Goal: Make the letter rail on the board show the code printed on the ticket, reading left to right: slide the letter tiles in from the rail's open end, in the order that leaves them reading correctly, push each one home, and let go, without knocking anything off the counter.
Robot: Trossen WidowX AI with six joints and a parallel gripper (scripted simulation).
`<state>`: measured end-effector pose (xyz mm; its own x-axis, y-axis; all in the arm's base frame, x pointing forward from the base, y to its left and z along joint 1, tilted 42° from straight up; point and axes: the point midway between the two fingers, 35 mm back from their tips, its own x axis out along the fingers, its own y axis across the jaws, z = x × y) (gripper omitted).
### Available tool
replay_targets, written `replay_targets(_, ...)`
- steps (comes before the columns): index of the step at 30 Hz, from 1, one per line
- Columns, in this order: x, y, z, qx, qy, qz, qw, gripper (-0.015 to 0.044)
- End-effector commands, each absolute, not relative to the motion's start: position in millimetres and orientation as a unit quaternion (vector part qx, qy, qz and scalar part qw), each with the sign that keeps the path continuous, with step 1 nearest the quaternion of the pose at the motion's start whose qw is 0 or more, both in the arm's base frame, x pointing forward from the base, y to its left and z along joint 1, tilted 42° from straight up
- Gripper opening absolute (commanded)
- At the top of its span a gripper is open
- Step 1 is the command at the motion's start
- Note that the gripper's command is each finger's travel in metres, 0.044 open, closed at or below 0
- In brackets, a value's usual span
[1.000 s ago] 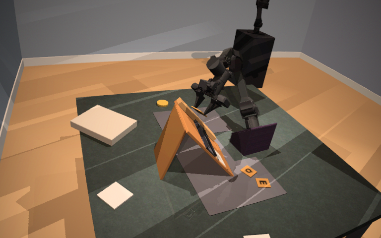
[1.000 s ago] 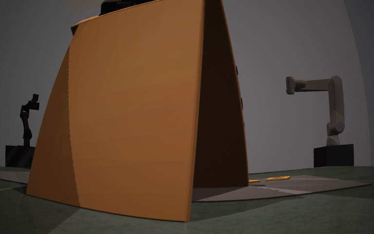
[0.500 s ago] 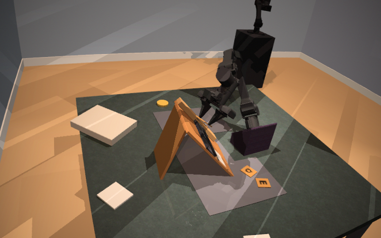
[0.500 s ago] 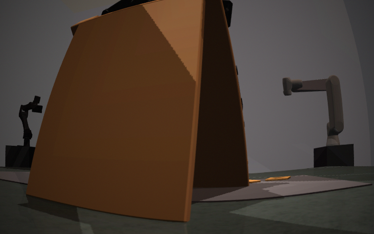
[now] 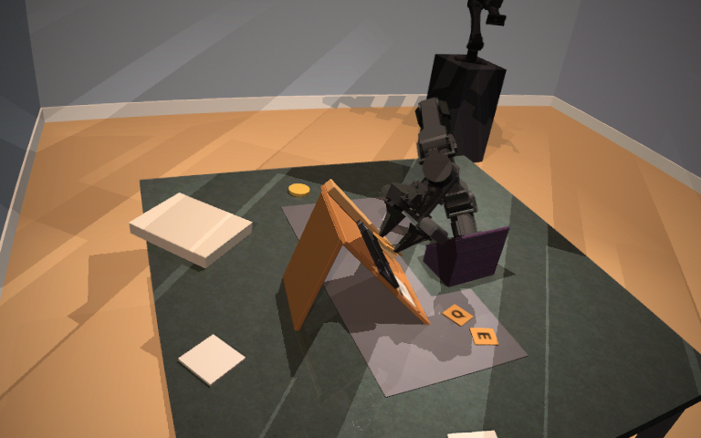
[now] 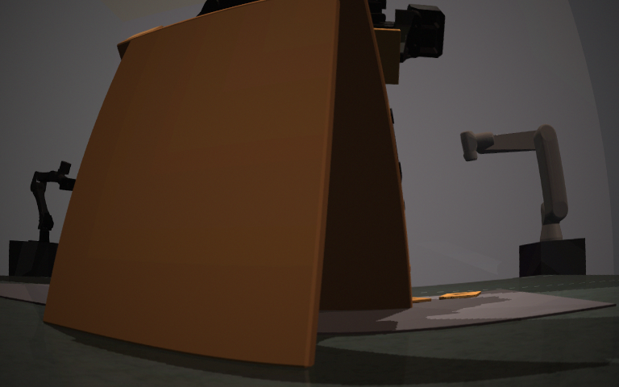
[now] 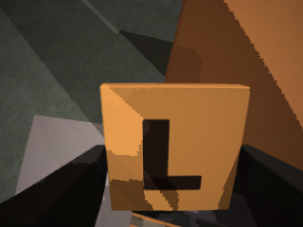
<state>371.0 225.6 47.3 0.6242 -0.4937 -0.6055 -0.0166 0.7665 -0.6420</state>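
Observation:
My gripper [image 5: 396, 239] [image 7: 173, 154] is shut on an orange tile marked L [image 7: 173, 148] [image 6: 387, 54]. It holds the tile in the air beside the sloping face of the orange A-frame board [image 5: 309, 258] [image 6: 205, 182] [image 7: 246, 44], off the dark letter rail [image 5: 381, 259]. Two more orange tiles lie flat on the grey mat [image 5: 439, 361]: one marked Q [image 5: 457, 314] and one marked E [image 5: 484, 336] [image 6: 459, 295]. I cannot tell whether the rail holds any tiles.
A dark purple box [image 5: 467, 255] stands right of the board, close to the arm. A white flat box [image 5: 191, 227] lies at the left, a thin white square [image 5: 211, 359] at the front left, and a yellow disc [image 5: 298, 190] behind the board.

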Motion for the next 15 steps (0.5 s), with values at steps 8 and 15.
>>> replay_targets(8, 367.1, 251.1, 9.0, -0.295, 0.382, -0.181, 0.857, 0.0000)
replay_targets(15, 360.5, 264.8, -18.2, -0.287, 0.364, -0.200, 0.863, 0.0000)
